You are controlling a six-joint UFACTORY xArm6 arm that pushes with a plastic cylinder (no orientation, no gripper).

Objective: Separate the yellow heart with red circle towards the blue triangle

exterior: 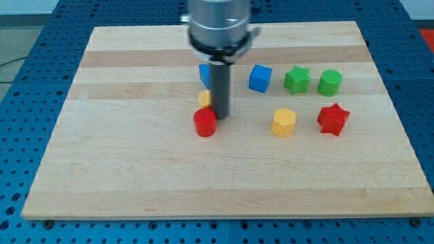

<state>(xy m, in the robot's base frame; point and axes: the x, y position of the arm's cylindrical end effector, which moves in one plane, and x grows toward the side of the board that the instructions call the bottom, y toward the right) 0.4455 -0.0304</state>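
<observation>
While my tip (221,116) sits right beside the red circle (205,123), the rod hides most of the yellow heart (204,98) and blue triangle (203,73).

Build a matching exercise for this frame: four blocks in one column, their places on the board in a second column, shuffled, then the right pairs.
Blocks
1. red circle
2. blue cube
3. red star
4. yellow hexagon

Places
A. between the rod and the green star
B. just left of my tip, below the partly hidden yellow heart
C. farthest to the view's right in the lower row
D. lower row, left of the red star

Pairs: 1-B, 2-A, 3-C, 4-D
</observation>
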